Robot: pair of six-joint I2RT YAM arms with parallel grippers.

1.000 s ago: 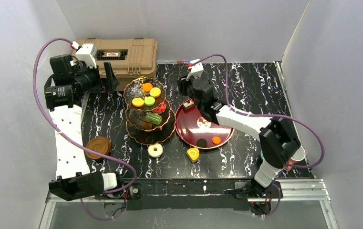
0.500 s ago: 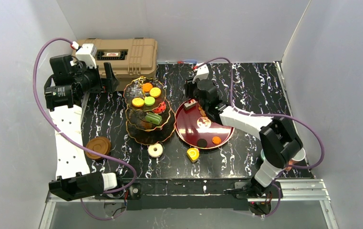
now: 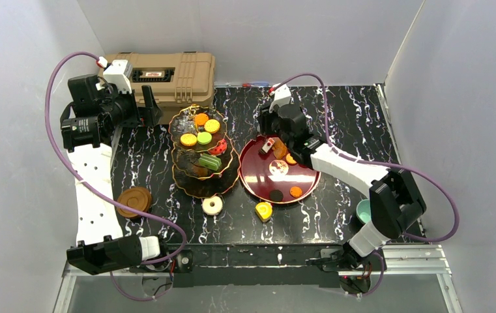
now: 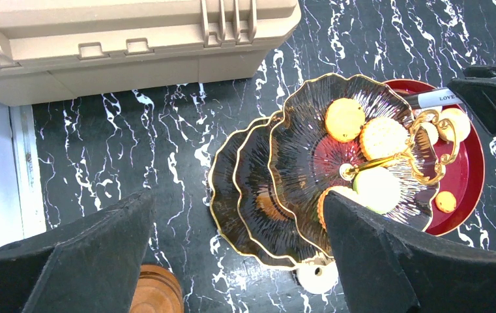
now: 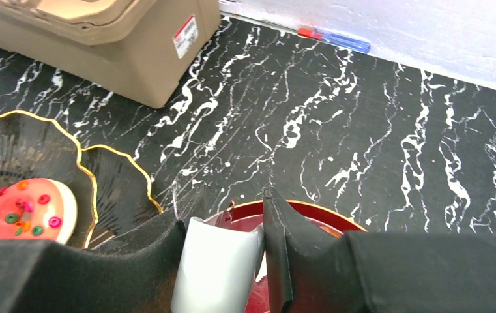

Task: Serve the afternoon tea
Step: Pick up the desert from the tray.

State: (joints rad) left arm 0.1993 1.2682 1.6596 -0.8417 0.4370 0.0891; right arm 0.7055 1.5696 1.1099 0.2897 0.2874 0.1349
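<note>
Tan ribbed plastic case (image 5: 121, 52): far left of my right claw (image 5: 234, 199). Red-and-blue pen (image 5: 333, 39): ahead, slightly right. Black white-veined tabletop (image 5: 375, 150): beneath.

- Table (image 3: 349, 111): glossy black marble-look, white veins.
- Case (image 3: 193, 68): matt tan plastic.
- Stand (image 4: 297, 130): ribbed dark glossy plates, gold metallic rims.
- Tray (image 3: 258, 179): shiny red lacquer.

Teal cup (image 3: 363, 210) half hidden behind the right arm (image 3: 346, 166); brown saucers (image 4: 156, 291) cropped below
</note>
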